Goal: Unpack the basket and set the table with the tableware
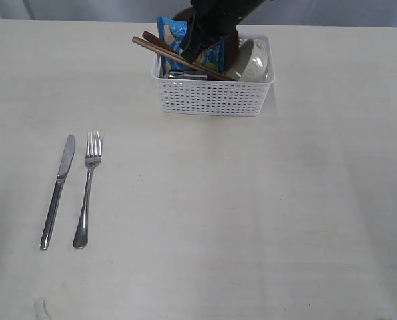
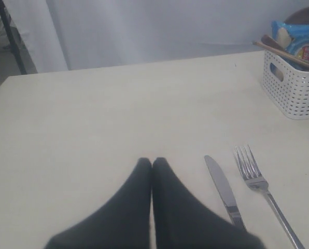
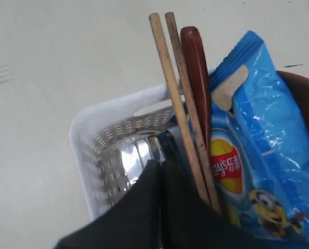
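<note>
The white perforated basket (image 1: 215, 97) stands at the far side of the counter (image 1: 252, 220), well apart from the cutlery already laid out. The knife (image 1: 57, 190) and fork (image 1: 88, 187) lie side by side on the near left of the counter, close but not touching, the knife on the outside. In the basket, two chopsticks (image 1: 178, 59) and a wooden spoon (image 3: 196, 67) lean out over one end wall. A blue snack bag (image 3: 253, 140) stands beside them and a brown plate (image 3: 305, 98) behind it. The off-white bowl (image 1: 252, 63) rests tilted at the opposite end, and the steel cup (image 3: 126, 161) lies low by the end wall. The right pincer (image 3: 159, 163) is inside the basket just above the cup, fingers pressed together with nothing visible between them. The left pincer (image 2: 152, 162) is likewise closed and empty, held well above the counter.
</note>
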{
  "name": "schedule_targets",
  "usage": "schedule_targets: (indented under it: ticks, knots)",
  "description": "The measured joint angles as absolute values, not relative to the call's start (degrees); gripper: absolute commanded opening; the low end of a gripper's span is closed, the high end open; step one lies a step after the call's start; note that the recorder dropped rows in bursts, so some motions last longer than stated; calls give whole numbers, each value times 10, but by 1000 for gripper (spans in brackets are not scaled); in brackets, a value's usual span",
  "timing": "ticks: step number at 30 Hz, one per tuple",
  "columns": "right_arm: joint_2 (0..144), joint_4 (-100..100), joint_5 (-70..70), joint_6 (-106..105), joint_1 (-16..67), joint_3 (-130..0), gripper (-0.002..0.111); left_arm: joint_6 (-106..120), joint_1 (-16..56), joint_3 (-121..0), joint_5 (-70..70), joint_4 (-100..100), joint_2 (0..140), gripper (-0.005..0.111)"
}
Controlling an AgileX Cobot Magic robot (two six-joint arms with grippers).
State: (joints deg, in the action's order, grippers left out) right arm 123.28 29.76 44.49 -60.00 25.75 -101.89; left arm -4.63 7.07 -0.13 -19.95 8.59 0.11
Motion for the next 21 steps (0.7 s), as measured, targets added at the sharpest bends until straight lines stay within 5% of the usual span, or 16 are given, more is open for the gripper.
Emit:
schedule_targets:
  ticks: [8,21]
  knots:
    - [1237,329,418,-602,260,-1019,51,-46,71,-1,-200,86,1,0]
    - [1279,337,337,-602,286,-1019,49,-46,71,-1,-200,86,1,0]
